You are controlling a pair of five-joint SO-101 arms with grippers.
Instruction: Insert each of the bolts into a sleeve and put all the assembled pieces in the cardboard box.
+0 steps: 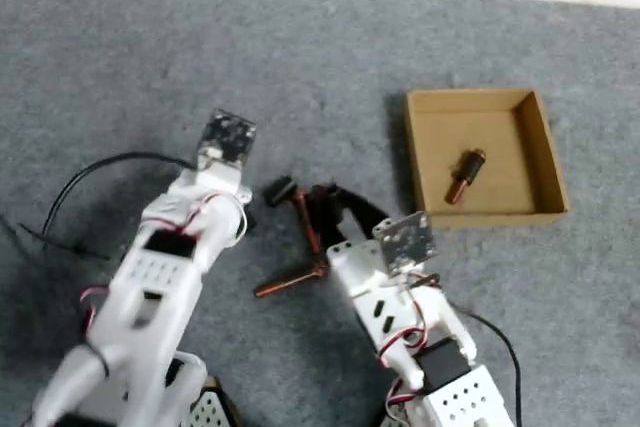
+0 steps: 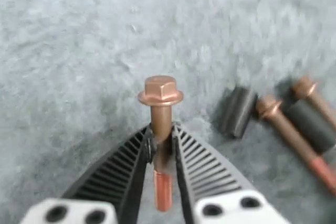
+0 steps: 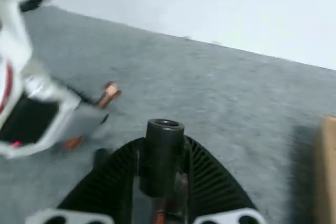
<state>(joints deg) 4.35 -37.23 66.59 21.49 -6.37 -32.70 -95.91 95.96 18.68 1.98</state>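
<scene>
My left gripper (image 2: 161, 129) is shut on the shank of a copper bolt (image 2: 160, 94), whose hex head sticks out past the fingertips above the grey carpet. My right gripper (image 3: 164, 148) is shut on a black sleeve (image 3: 164, 153) held upright, bore facing up; in the high view it (image 1: 335, 205) sits left of the cardboard box (image 1: 470, 97). The left arm's bolt (image 3: 108, 94) shows nearby in the right wrist view. On the carpet lie two loose sleeves and two bare bolts. One assembled piece (image 1: 465, 175) lies in the box.
A black cable (image 1: 70, 197) curls over the carpet left of the left arm. The box's near wall (image 1: 490, 215) stands just right of the right arm's wrist. Open carpet lies behind the arms up to the white wall.
</scene>
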